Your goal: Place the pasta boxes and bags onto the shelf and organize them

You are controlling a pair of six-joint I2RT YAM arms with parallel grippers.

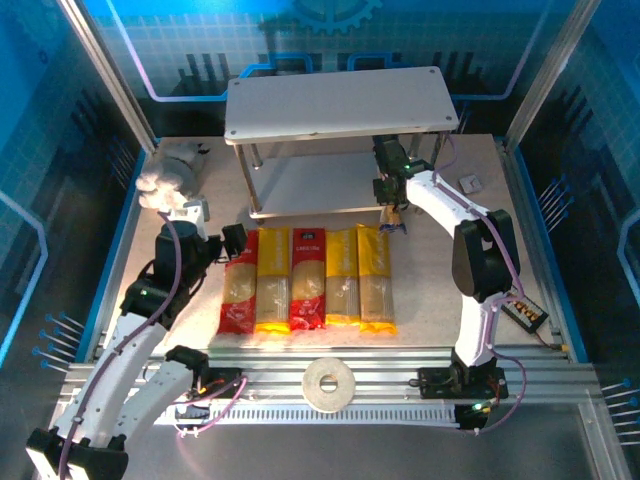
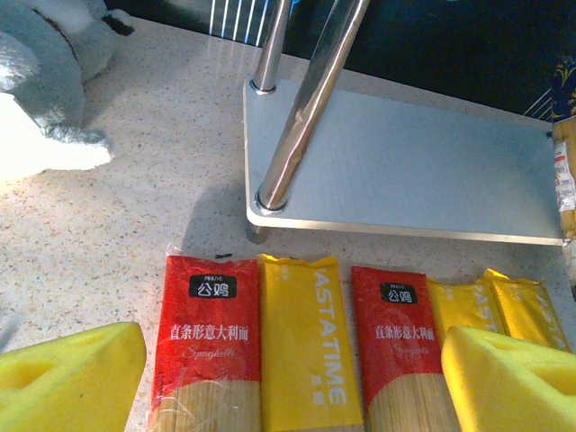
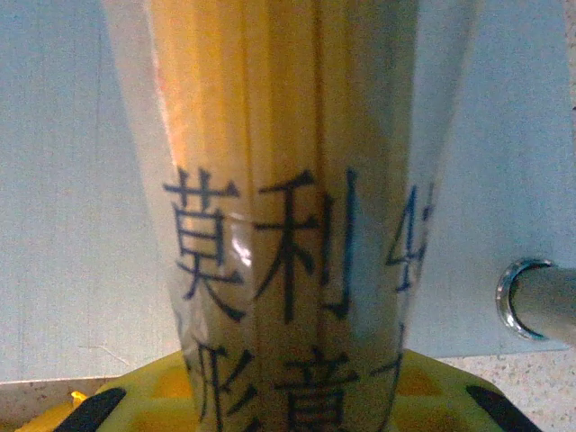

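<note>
1. Closest to the right wrist camera is the clear spaghetti pack with dark blue characters on it; the right gripper pinches it firmly between its yellow pads.
2. Seen from the top, this pack lies front to back at the right end of the lower board, beside a metal leg. Its dark blue end points to the front, out past the lower board. I cannot tell if it touches the table.
3. Left gripper has its fingers spread wide and holds nothing. It hovers over the left part of the row of packs.
4. Five packs lie flat side by side on the table, just in front of the shelf. From the left they are a red pack, a yellow pack, a second red pack, and two more yellow packs.
5. White tape roll lies at the near edge, between the arm bases.
6. Grey-white plush toy sits left of the shelf.
</note>
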